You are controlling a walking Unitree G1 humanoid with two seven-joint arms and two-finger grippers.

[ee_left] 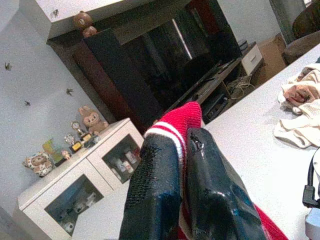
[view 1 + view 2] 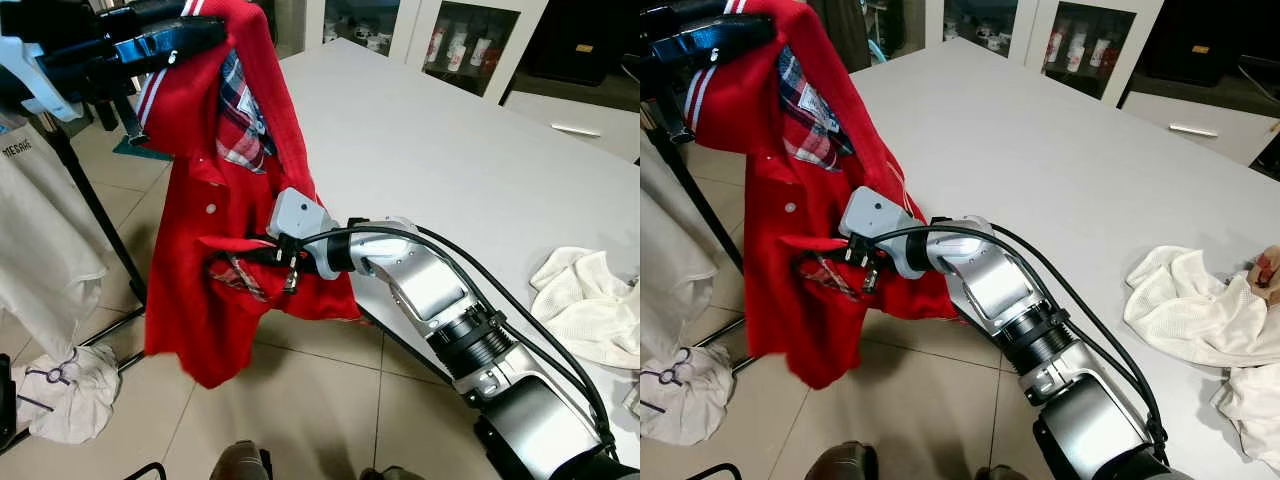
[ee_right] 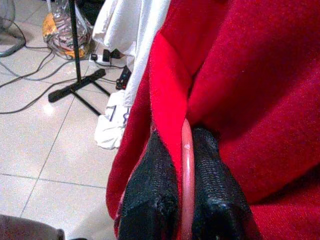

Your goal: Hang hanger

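Hanger (image 3: 187, 165): a thin pink rod, seen in the right wrist view clamped between the right gripper (image 3: 184, 200) fingers inside the red jacket (image 3: 250, 100), which steadies the lower part for hanging. Left wrist view: the left gripper (image 1: 187, 195) pinches the striped collar, holding the jacket up. Head views: the jacket (image 2: 225, 220) hangs over tiled floor (image 2: 300, 400) between a black clothes rack (image 2: 95, 205) and a white desk (image 2: 450, 150) carrying white cloths (image 2: 590, 305); glass cabinets stand behind
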